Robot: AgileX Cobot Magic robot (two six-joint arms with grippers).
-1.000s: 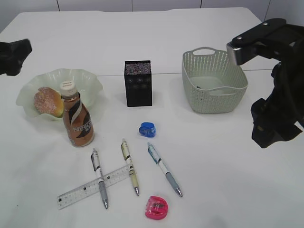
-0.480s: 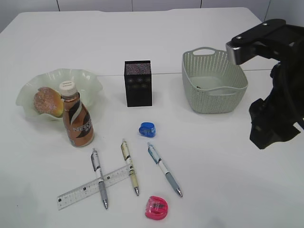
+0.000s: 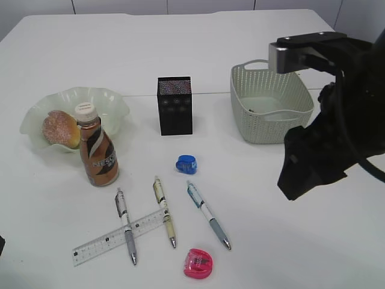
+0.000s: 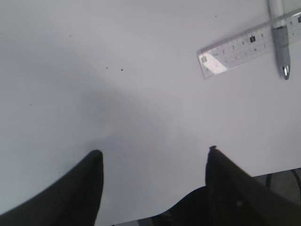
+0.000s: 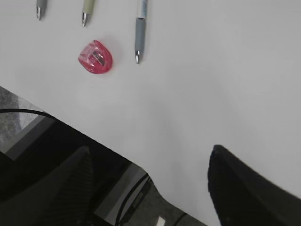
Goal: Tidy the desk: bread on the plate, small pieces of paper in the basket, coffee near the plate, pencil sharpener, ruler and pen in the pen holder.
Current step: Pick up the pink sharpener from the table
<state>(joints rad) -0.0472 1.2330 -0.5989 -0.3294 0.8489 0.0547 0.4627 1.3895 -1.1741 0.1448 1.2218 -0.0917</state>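
The bread (image 3: 59, 128) lies in the pale green wavy plate (image 3: 111, 99) at the left. The coffee bottle (image 3: 98, 152) stands right in front of the plate. The black pen holder (image 3: 175, 105) stands mid-table. A blue pencil sharpener (image 3: 186, 164), three pens (image 3: 208, 215), a clear ruler (image 3: 102, 242) and a pink sharpener (image 3: 198, 263) lie at the front. The ruler (image 4: 244, 44) crosses under one pen (image 4: 281, 44). My left gripper (image 4: 154, 153) is open and empty over bare table. My right gripper (image 5: 150, 150) is open and empty at the table's front edge, right of the pink sharpener (image 5: 95, 57). No paper pieces show.
A pale green perforated basket (image 3: 271, 111) stands at the back right. My right arm (image 3: 325, 150) hangs in front of it, over the right half of the table. The table's front edge (image 5: 117, 157) runs under the right gripper.
My right arm has moved left and toward the front of the table. The left arm has dropped out of the upper left of the exterior view.
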